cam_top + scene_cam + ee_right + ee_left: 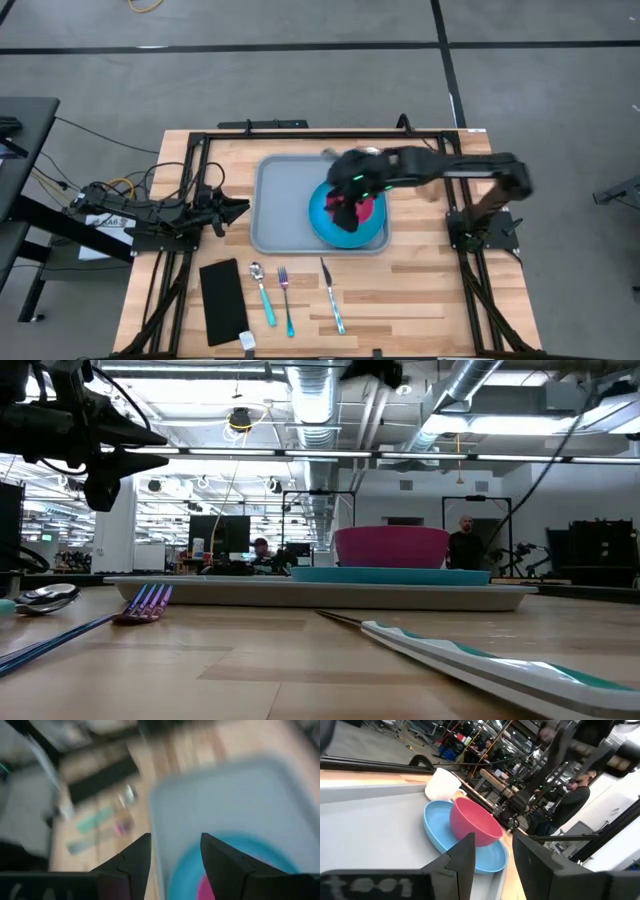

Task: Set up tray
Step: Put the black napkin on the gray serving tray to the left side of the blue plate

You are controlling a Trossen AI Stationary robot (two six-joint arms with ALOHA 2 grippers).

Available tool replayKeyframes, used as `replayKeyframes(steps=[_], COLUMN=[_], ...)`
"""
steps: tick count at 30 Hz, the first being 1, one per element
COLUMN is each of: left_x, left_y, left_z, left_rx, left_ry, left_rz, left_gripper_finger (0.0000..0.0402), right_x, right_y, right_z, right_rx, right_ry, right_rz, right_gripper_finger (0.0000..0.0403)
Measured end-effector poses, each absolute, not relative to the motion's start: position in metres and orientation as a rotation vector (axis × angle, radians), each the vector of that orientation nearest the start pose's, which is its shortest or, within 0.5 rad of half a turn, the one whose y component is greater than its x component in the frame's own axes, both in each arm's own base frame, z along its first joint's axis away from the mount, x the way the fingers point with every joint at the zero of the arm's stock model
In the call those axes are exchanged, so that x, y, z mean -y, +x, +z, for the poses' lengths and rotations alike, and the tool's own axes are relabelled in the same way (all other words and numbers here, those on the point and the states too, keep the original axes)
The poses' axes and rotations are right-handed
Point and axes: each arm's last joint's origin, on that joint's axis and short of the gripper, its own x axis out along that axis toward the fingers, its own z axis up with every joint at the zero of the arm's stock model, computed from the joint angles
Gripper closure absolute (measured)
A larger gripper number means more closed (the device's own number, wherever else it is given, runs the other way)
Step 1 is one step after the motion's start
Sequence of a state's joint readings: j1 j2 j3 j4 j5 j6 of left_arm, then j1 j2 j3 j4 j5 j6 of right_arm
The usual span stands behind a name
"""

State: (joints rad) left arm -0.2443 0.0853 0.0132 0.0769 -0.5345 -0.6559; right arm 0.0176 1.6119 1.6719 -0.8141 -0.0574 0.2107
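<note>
The grey-blue tray [285, 205] lies mid-table. On its right half sits a round blue plate [325, 225] with a pink bowl [472, 822] standing on it. A white mug [441, 784] stands at the tray's far side. My right gripper [172, 837] hovers open above the plate and bowl, slanting down, with nothing between its fingers; in the high view the right gripper [343, 212] hides part of the bowl. My left gripper [492, 840] waits open and level just off the tray's left edge, also shown in the high view [240, 208].
Along the near edge lie a black napkin [222, 300], a spoon [262, 290], a fork [287, 298] and a knife [332, 295]. The tray's left half is bare. People and equipment show in the room beyond the table.
</note>
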Motion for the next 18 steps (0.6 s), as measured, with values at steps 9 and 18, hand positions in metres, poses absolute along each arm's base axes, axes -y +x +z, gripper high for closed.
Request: replayKeyframes(steps=[9, 18], left_x=[0.011, 0.011], left_y=[0.099, 0.090], left_z=[0.174, 0.230], left_rx=[0.067, -0.243], left_ry=[-0.651, -0.534], left_rz=[0.217, 0.257], left_gripper_finger=[0.0283, 0.0283], right_x=[-0.010, -0.026], right_y=[0.259, 0.231], right_z=[0.389, 0.332], right_rx=[-0.215, -0.102], right_ry=[0.370, 0.557], right_rz=[0.045, 0.127], right_gripper_finger=[0.0242, 0.0243])
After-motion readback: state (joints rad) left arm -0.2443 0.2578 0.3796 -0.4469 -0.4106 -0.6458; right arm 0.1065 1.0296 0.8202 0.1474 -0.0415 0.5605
